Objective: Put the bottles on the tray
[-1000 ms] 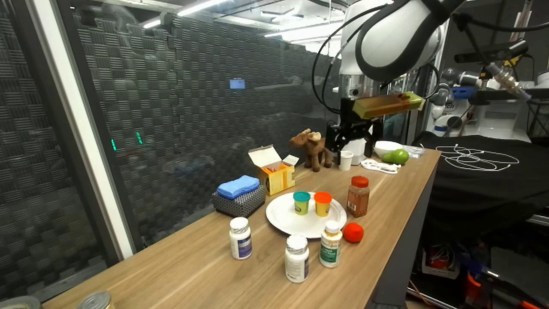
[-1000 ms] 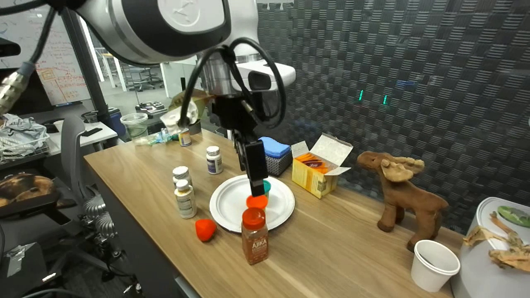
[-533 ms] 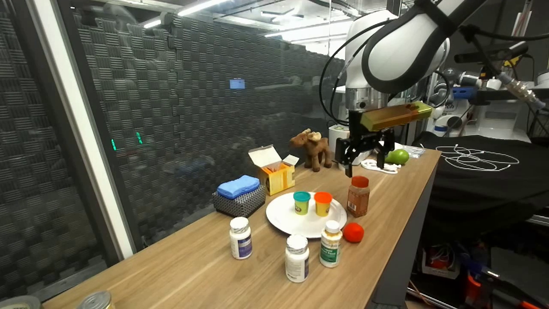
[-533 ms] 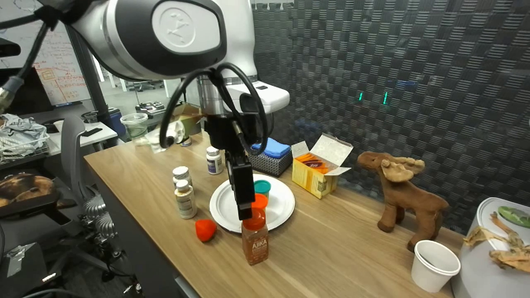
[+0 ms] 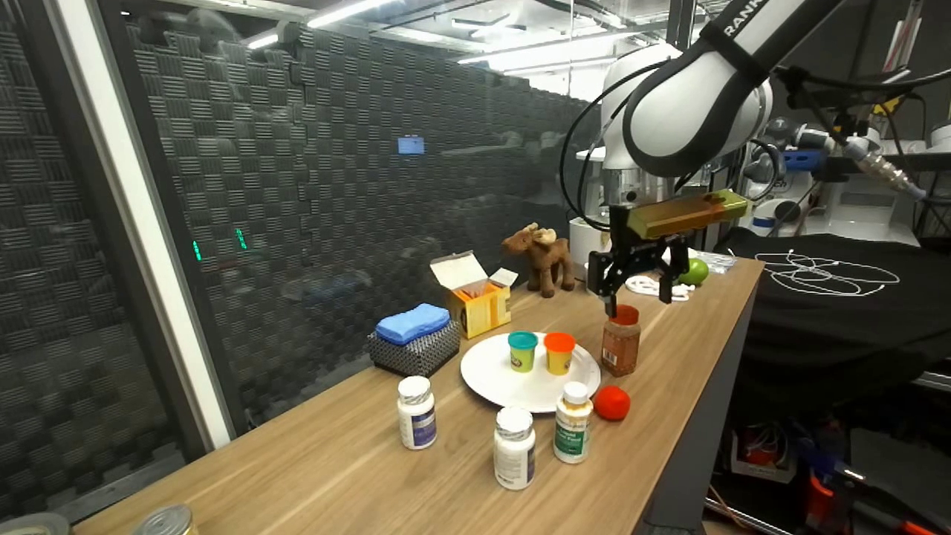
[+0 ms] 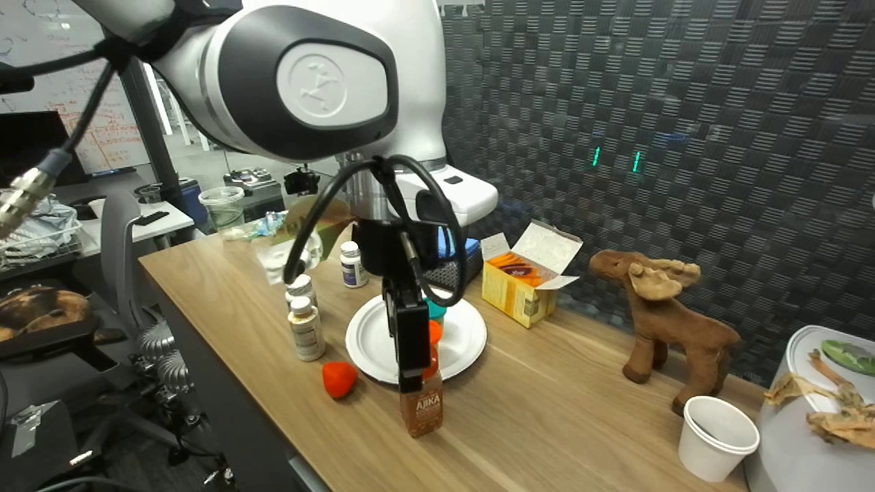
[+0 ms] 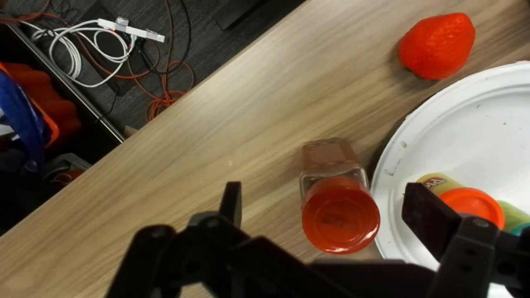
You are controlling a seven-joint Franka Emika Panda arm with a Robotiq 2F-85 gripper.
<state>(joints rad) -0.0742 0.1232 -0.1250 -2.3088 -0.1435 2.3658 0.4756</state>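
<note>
A clear bottle with a red cap and orange-red contents (image 5: 621,348) stands upright beside the round white plate (image 5: 487,371); it also shows in the wrist view (image 7: 340,215). My gripper (image 5: 639,302) is open and empty above it. In the wrist view the fingertips (image 7: 323,198) lie on either side of the red cap, apart from it. White bottles stand off the plate: a purple-labelled one (image 5: 417,414), a white-capped one (image 5: 514,449) and a green-labelled one (image 5: 572,425). The plate holds a teal-lidded tub (image 5: 522,351) and an orange-lidded tub (image 5: 559,354).
A red strawberry (image 5: 612,403) lies by the plate's rim. A yellow open box (image 5: 484,308) and a dark basket with a blue cloth (image 5: 413,325) stand along the wall side. A toy moose (image 6: 666,328) and paper cups (image 6: 716,437) are farther along. The table edge runs near the red-capped bottle.
My gripper has moved down and over to the red-capped bottle, with its fingers staying apart. The bottles, tubs and plate have not moved.
</note>
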